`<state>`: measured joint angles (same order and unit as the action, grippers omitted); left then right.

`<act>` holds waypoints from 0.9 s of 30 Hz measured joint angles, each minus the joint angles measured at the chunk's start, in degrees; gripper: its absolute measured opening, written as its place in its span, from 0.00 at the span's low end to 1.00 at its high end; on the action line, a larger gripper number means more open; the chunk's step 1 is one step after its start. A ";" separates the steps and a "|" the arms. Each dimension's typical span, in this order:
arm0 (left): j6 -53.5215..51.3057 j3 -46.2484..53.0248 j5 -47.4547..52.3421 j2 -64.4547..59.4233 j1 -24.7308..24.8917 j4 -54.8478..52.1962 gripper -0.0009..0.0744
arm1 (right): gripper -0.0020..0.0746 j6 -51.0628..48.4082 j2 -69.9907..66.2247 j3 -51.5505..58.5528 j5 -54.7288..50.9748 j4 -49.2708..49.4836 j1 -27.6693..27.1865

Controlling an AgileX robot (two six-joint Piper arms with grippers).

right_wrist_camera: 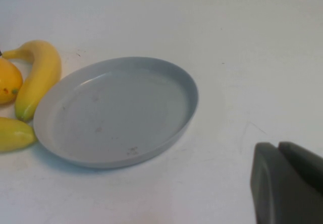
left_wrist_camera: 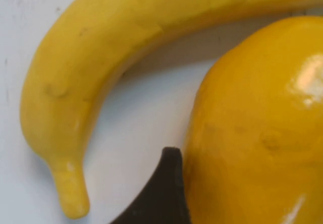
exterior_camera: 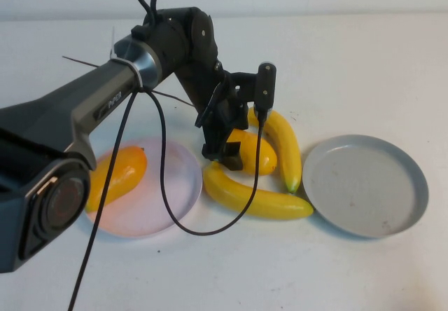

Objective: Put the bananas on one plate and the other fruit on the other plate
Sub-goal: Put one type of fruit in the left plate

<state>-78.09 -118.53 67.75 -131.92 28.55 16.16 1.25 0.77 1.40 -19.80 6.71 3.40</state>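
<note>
One mango-like fruit (exterior_camera: 252,151) between wide-open left gripper (exterior_camera: 225,152); right gripper (right_wrist_camera: 287,183) clenched, apart.

two bananas (exterior_camera: 257,200), two mango-like fruits (exterior_camera: 116,176), one grey plate (exterior_camera: 406,199), one pink plate (exterior_camera: 178,185)

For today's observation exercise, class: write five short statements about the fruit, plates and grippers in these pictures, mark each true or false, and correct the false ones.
1. The round shallow grey plate holds both bananas. False: it holds nothing.
2. One plump orange-yellow mango-like fruit lies on the round pale pink plate. True.
3. The left gripper is open over the second mango-like fruit. True.
4. The two long curved yellow plastic bananas lie on the white table between the plates. True.
5. The right gripper grips a banana. False: it is shut, holding nothing, near the grey plate.
</note>
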 joint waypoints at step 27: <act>11.91 0.00 -4.40 -0.13 0.00 7.61 0.64 | 0.00 0.00 0.00 0.00 0.00 0.00 0.00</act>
<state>-66.18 -118.53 63.35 -132.05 28.55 23.77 1.25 0.77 1.40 -19.80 6.71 3.40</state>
